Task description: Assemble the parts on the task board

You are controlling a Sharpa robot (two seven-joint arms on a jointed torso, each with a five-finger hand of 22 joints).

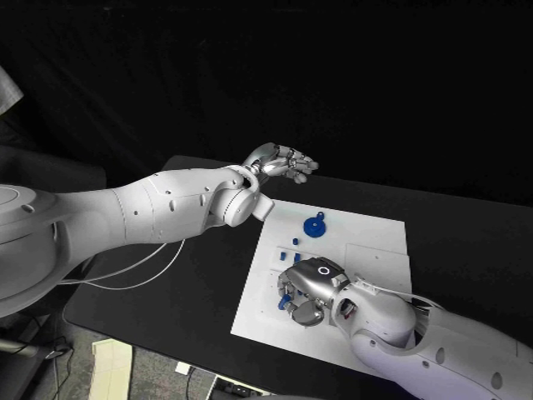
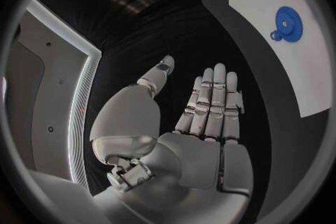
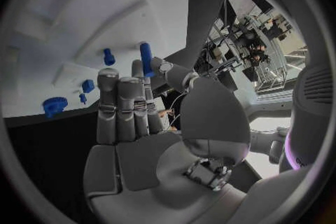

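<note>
The right hand is positioned low over the near left portion of the task board, which lies flat in the middle of the black desk. In the right wrist view a blue peg is pinched upright between the thumb and a fingertip, the remaining fingers bent and close together; this grip appears intended to keep the peg's axis free for seating in the board. Other small blue parts stand or lie on the board just beyond the fingertips, and a blue gear rests on the board's far left area, well apart from the working hand. The left hand is raised beyond the board's far corner, flat and holding nothing, fingers extended side by side with the thumb apart in the left wrist view; judged to be parked clear so as not to obstruct the insertion
</note>
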